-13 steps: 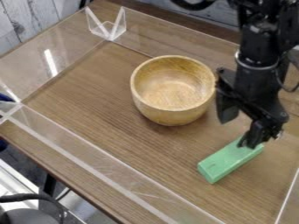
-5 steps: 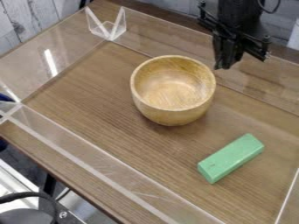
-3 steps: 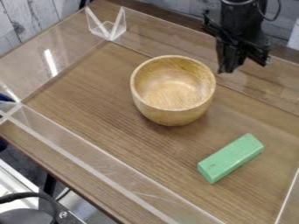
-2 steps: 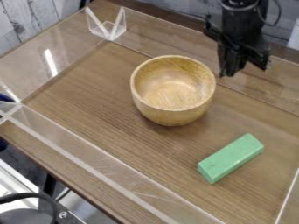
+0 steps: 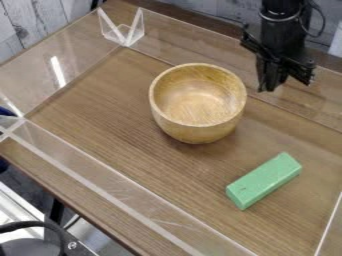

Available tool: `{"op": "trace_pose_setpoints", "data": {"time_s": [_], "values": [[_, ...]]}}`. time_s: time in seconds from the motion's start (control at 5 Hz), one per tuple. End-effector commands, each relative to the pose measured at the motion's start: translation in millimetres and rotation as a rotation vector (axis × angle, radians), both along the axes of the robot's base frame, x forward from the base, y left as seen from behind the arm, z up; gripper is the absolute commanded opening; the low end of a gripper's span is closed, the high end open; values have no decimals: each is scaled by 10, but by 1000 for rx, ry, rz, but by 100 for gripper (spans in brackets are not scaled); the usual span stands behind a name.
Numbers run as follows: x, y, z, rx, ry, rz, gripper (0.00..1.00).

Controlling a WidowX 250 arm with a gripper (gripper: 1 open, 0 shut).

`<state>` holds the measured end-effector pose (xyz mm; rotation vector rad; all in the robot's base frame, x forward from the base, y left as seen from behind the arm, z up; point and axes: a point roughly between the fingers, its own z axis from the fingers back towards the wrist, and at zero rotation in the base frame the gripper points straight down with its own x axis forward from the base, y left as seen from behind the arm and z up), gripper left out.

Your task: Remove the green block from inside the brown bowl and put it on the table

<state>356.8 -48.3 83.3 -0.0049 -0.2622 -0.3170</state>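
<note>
The green block [image 5: 263, 181] lies flat on the table [image 5: 120, 130] at the front right, well clear of the brown bowl [image 5: 199, 101]. The bowl stands upright near the middle with nothing showing inside it. My gripper [image 5: 273, 84] hangs at the back right, just past the bowl's right rim and a little above the tabletop. Its black fingers point down, pressed together and shut on nothing. It stands far from the block.
Low clear acrylic walls [image 5: 80, 160] border the table on all sides. A clear folded acrylic piece [image 5: 122, 27] stands at the back left corner.
The gripper has drifted right and downward beside the bowl, staying shut. Earlier it stood over the block at the front right; block and bowl have not moved since.
</note>
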Motion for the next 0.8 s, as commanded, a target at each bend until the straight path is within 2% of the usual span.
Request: {"op": "trace_pose_setpoints", "data": {"time_s": [0.0,0.2,0.6], "values": [[199,-1,161,-13,-78,0,0],[228,12,91,-15,-84,-1,0],[175,54,-63,-20,-95,-4,0]]}}
